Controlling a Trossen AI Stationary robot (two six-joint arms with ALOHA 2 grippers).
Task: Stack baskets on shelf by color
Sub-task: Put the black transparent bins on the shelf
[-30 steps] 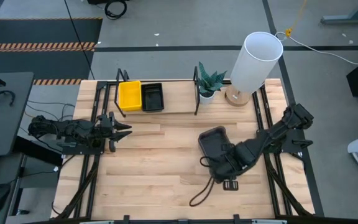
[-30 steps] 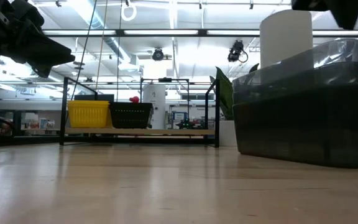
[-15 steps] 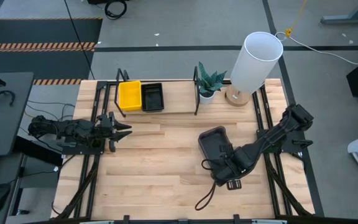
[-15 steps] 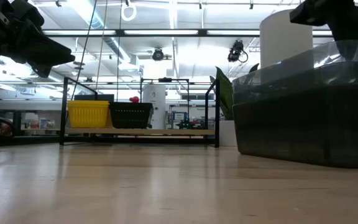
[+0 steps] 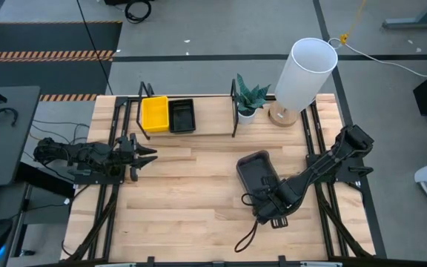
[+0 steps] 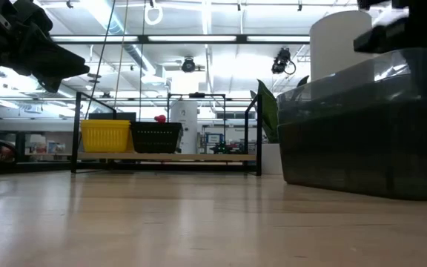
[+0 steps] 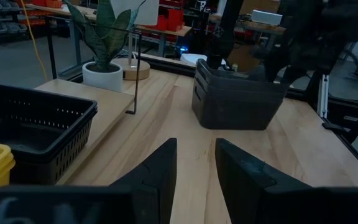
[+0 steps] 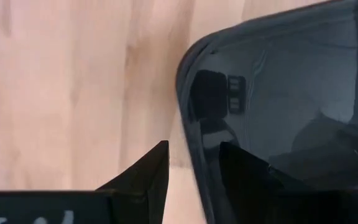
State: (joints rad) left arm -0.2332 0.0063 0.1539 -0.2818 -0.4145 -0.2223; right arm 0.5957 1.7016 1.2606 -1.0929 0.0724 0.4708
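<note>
While the left arm waits, the right gripper (image 5: 267,210) has slid down past the near rim of the dark grey basket (image 5: 256,171).

Its jaws stand slightly apart, straddling that basket's rounded corner in the wrist view, though whether they touch the rim is hard to tell. The basket sits on the bench (image 5: 191,200), unmoved since a second ago. The left gripper (image 5: 145,156) hangs unchanged at the bench's left, jaws slightly apart. On the shelf (image 5: 213,119) stand the yellow basket (image 5: 154,113) and black basket (image 5: 181,116), touching.
</note>
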